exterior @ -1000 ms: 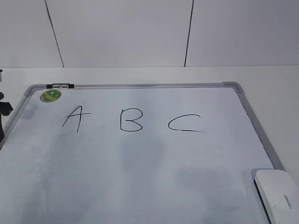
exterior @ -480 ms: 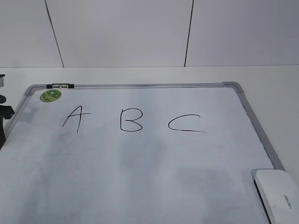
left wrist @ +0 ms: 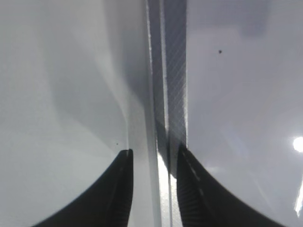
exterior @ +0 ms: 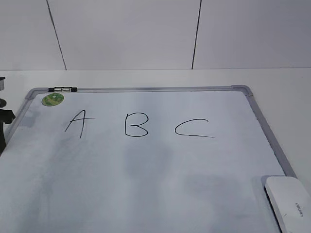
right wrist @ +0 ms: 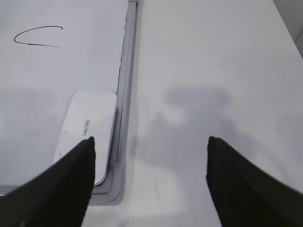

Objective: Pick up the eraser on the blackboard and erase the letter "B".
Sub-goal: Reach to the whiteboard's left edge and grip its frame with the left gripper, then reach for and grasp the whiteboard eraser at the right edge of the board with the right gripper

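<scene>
Your right gripper [right wrist: 149, 156] hangs with its jaws spread wide and empty, above bare table just outside the blackboard's [exterior: 272, 141] right frame, so it must shift inward before closing. Beside it, the eraser [right wrist: 87, 135] lies flat in the board's near right corner, touching the frame, its long axis running along that edge and its grey lettering facing up. Your left gripper [left wrist: 154, 163] straddles the left frame rail [left wrist: 163, 94], jaws partly apart, probably to steady the board; I can't confirm contact. On the board's far half, the letter "B" [exterior: 136, 124] stands untouched, between "A" [exterior: 77, 122] and "C" [exterior: 193, 128].
</scene>
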`<state>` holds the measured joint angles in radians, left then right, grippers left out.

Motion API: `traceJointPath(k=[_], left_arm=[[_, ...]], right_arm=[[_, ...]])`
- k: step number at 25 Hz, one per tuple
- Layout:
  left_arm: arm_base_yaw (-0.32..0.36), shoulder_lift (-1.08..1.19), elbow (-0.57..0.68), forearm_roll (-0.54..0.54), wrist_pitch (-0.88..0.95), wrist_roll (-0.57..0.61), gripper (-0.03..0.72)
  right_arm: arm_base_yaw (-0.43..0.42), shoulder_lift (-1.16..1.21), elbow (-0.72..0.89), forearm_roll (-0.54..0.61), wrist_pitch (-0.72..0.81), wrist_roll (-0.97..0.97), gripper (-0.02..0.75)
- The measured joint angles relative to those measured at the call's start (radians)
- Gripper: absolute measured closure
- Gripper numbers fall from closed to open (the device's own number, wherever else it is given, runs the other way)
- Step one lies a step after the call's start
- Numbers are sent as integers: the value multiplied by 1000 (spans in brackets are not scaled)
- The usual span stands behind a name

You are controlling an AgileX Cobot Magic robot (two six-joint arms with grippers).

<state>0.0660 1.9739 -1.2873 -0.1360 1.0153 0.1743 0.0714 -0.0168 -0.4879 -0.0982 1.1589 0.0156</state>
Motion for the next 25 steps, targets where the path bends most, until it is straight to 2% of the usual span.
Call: traceJointPath(k=[25], left_arm=[[0,2,0,0,-2,0,449]], right_arm=[[0,0,0,0,0,2,190]])
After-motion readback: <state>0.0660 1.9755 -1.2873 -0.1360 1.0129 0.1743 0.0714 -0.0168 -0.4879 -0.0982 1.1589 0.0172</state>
